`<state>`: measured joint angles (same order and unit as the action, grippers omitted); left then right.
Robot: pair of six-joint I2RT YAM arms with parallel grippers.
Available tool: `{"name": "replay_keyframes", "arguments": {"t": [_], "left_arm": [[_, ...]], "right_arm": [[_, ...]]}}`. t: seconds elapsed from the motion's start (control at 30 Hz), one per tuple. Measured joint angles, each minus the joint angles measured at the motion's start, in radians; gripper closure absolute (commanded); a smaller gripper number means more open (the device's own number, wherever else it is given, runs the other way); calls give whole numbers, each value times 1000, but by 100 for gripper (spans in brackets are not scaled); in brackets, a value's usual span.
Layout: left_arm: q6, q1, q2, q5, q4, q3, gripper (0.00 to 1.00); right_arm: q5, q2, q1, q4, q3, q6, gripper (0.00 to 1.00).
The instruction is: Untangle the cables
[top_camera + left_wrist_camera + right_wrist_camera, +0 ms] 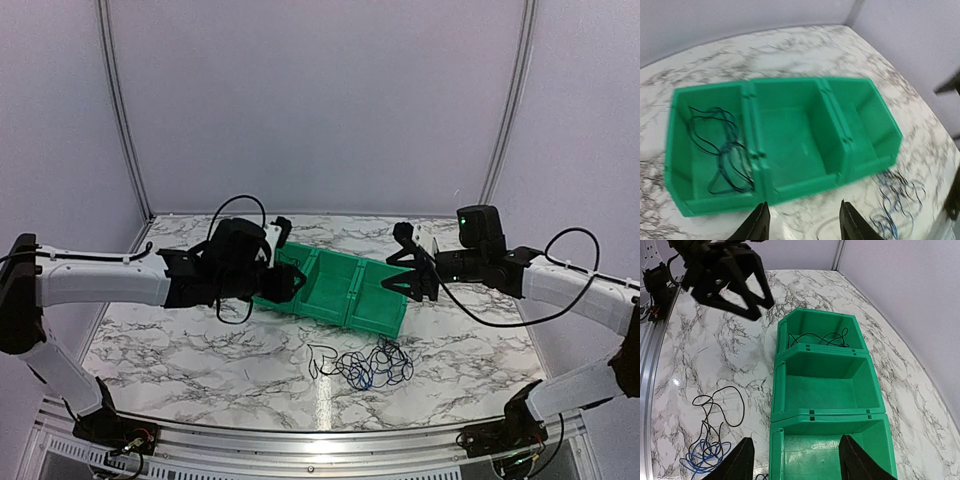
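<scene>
A tangle of thin black and blue cables lies on the marble table in front of a green bin with three compartments. In the left wrist view the tangle shows at the lower right, and in the right wrist view the same tangle is at the lower left. One more black cable lies coiled in the bin's left compartment. My left gripper hangs open over the bin's left end, holding nothing. My right gripper stands open over the right compartment, also holding nothing.
The bin's middle compartment and right compartment hold nothing. A metal rail runs along the near table edge. White walls with corner posts close in the back and sides.
</scene>
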<state>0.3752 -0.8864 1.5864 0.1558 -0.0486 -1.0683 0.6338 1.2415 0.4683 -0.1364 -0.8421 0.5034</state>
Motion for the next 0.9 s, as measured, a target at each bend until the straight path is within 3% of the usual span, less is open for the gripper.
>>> {"name": "replay_keyframes", "arguments": {"t": [0.17,0.4,0.57,0.9], "left_arm": [[4,-132,-34,-150,12,95,53],[163,-158,-24,-205,21,211,55],[271,-180,17,-254,-65,278,52],[407,-182,117,-300,-210,283,51]], "right_arm": [[34,43,22,-43,0,73,44],[11,116,141,-91,0,163,44],[8,174,192,-130,-4,196,42],[8,265,268,-134,-5,208,38]]}}
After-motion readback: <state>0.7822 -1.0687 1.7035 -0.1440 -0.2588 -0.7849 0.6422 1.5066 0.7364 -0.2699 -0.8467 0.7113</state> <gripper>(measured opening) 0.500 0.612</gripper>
